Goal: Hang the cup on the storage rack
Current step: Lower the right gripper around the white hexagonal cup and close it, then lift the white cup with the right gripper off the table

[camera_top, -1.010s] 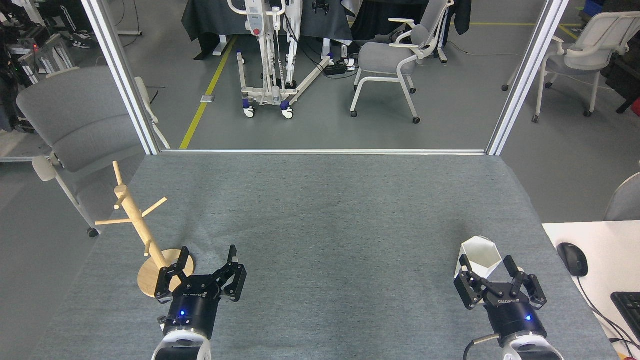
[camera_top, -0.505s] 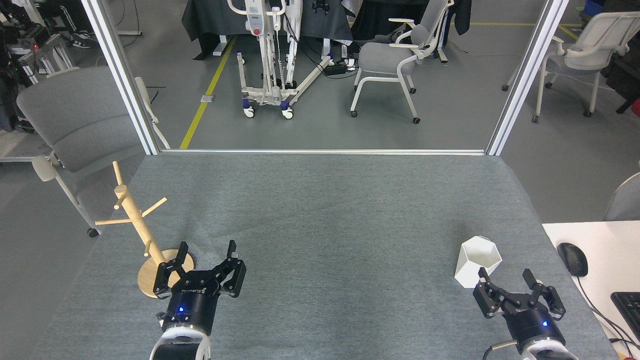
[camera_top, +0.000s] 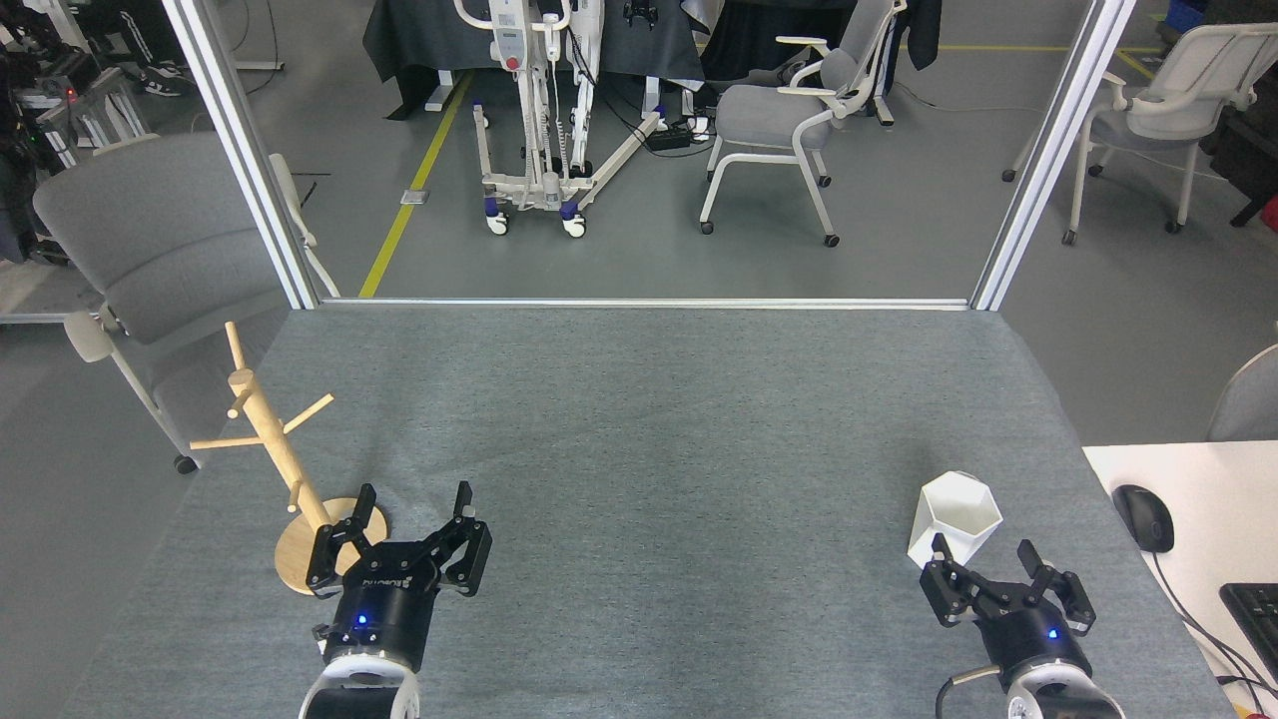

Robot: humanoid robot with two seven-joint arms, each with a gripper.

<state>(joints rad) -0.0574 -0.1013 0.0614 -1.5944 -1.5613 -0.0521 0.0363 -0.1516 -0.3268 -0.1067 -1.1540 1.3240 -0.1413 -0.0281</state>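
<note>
Head view. The table [camera_top: 639, 399], covered in grey felt-like cloth, carries two task items, well apart. The cup [camera_top: 954, 520], white and faceted, stands upright on its narrow base at the near right of the surface, open mouth upward, interior empty. The storage rack [camera_top: 275, 449], light wood, stands at the near left edge: round disc base flat on the cloth, slim post rising from it and leaning to the upper left in this view, thin pegs branching outward. No peg carries anything.

The right gripper [camera_top: 986, 557] sits low, just on the near side of the cup. Its jaws are spread wide with nothing between them. Its left fingertip overlaps the cup's lower edge in the picture; whether it touches the cup cannot be told.

The left gripper [camera_top: 413, 504] is raised well above the table at the near left, jaws likewise spread wide and empty. One finger lies over the near edge of the rack's disc base in the picture; it does not touch the base.

Beyond the table: grey floor, a grey office chair [camera_top: 789, 110], a white wheeled stand [camera_top: 549, 120]. At right, a white desk [camera_top: 1198, 519] bears a black mouse [camera_top: 1143, 517]
</note>
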